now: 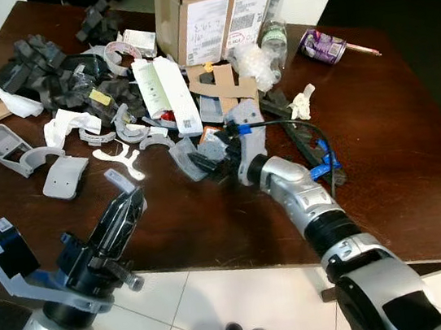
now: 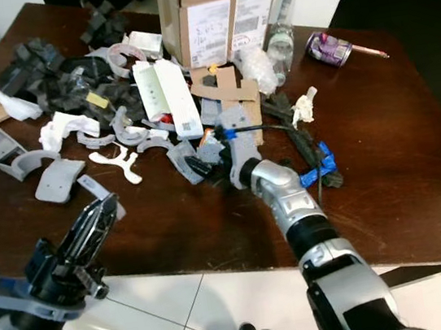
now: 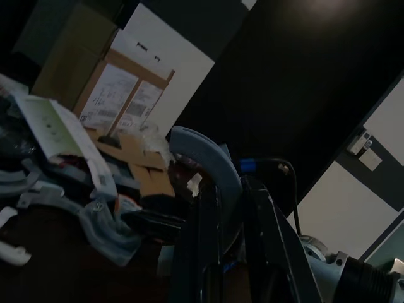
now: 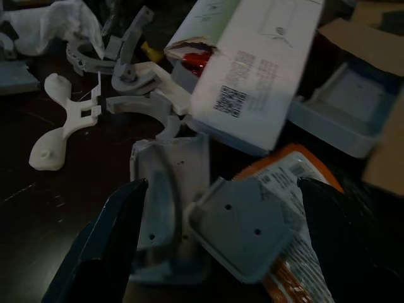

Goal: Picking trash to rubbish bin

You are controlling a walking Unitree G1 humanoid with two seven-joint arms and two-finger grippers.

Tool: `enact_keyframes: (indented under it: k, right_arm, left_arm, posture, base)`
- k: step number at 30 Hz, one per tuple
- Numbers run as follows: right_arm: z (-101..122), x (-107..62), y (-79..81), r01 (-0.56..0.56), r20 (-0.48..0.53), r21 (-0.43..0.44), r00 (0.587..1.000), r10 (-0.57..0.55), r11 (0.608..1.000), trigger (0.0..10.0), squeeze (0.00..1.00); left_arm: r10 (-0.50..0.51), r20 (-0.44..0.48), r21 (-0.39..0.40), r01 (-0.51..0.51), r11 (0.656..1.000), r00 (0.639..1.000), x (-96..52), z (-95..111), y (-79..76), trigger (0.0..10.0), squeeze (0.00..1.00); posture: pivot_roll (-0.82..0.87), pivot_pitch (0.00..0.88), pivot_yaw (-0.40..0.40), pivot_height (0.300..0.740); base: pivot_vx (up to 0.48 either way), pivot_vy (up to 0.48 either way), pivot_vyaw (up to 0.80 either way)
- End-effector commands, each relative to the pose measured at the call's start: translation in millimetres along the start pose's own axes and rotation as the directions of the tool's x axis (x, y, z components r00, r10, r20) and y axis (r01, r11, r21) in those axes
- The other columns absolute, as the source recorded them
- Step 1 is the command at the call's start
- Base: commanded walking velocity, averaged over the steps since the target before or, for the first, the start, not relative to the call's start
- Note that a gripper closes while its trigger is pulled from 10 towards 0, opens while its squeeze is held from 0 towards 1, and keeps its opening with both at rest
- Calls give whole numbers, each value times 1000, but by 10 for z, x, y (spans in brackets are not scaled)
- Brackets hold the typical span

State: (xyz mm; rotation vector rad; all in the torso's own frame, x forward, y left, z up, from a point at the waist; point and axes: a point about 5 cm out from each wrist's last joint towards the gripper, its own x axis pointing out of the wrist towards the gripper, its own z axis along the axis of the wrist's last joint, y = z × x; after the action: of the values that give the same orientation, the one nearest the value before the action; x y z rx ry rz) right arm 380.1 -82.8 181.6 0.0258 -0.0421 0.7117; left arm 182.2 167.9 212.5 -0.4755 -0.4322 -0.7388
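Reaching into the scraps, the right gripper point(image 4: 214, 233) has its fingers apart over two grey pieces point(image 4: 243, 230); the left gripper point(image 1: 121, 216) has its fingers together above the table point(image 1: 383, 150).

right pincer point(image 4: 214, 243) fingers spread | grey plastic pieces point(image 4: 189, 208) between | white carton point(image 4: 259, 63) beyond
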Motion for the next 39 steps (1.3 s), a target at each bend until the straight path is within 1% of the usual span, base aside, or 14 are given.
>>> enact_keyframes:
  k: [1, 4, 5, 8, 12, 16, 19, 20, 22, 23, 24, 25, 31, 39]
  right_arm:
    - [-44, -68, -57, -4, -10, 35, 1000, 5, 999, 10000, 0]
    - [-59, -125, -31, -79, 14, 61, 997, 78, 995, 10000, 0]
    - [-59, -125, -31, -79, 14, 61, 997, 78, 995, 10000, 0]
    - [-146, -145, 43, -121, -12, 79, 992, 122, 990, 10000, 0]
    - [-174, -151, 58, -126, -19, 95, 992, 128, 988, 10000, 0]
    - [-240, -157, 8, -75, -68, 90, 994, 81, 993, 10000, 0]
    - [-247, -164, 8, -65, -65, 108, 995, 72, 992, 10000, 0]
    - [-252, -159, 23, -66, -59, 123, 996, 73, 990, 6902, 0]
    - [-256, -155, 33, -66, -55, 132, 996, 74, 989, 6902, 0]
    - [-262, -150, 45, -65, -54, 137, 996, 73, 988, 4588, 0]
    - [-262, -150, 45, -65, -54, 137, 996, 73, 988, 4588, 0]
    - [-273, -143, 59, -60, -52, 146, 996, 68, 987, 0, 0]
    - [-307, -122, 105, -49, -49, 164, 997, 57, 985, 0, 0]
    - [-323, -124, 99, -28, -51, 167, 998, 37, 986, 0, 0]
  left_arm:
    - [-3, 2, -18, 3, 1000, 1000, -1, -42, -27, 10000, 0]
    - [-18, 0, -29, 18, 999, 1000, 33, -70, -28, 10000, 0]
    - [-18, 0, -29, 18, 999, 1000, 33, -70, -28, 10000, 0]
    - [-25, 2, -33, 25, 999, 1000, 49, -73, -26, 10000, 0]
    - [-29, 3, -35, 29, 999, 1000, 49, -71, -29, 10000, 0]
    - [-30, 3, -35, 30, 999, 1000, 52, -69, -29, 10000, 0]
    - [-31, 3, -35, 32, 999, 1000, 62, -77, -31, 10000, 0]
    - [-33, 3, -35, 33, 999, 999, 65, -76, -33, 10000, 0]
    - [-33, 4, -34, 33, 999, 999, 66, -75, -35, 10000, 0]
    - [-34, 4, -34, 34, 999, 999, 67, -74, -36, 10000, 0]
    - [-34, 4, -34, 34, 999, 999, 67, -74, -36, 10000, 0]
    - [-34, 4, -33, 35, 999, 999, 69, -73, -34, 10000, 0]
    - [-38, 6, -33, 38, 999, 999, 75, -66, -33, 10000, 0]
    - [-42, 6, -37, 42, 998, 999, 81, -71, -32, 10000, 0]
  posture:
    - [345, 241, -183, 740]
    - [340, 238, -178, 740]
    - [340, 238, -178, 740]
    - [337, 240, -175, 740]
    - [335, 241, -174, 740]
    - [334, 243, -175, 740]
    - [334, 243, -175, 740]
    - [334, 245, -175, 740]
    - [334, 245, -175, 740]
    - [333, 244, -175, 740]
    - [333, 244, -175, 740]
    - [333, 244, -175, 740]
    - [332, 248, -174, 740]
    - [329, 247, -171, 740]
  base:
    - [0, 0, 0]
    - [0, 0, 0]
    - [0, 0, 0]
    - [0, 0, 0]
    - [0, 0, 0]
    - [0, 0, 0]
    - [0, 0, 0]
    - [0, 0, 0]
    - [0, 0, 0]
    - [0, 0, 0]
    - [0, 0, 0]
    - [0, 0, 0]
    - [0, 0, 0]
    - [0, 0, 0]
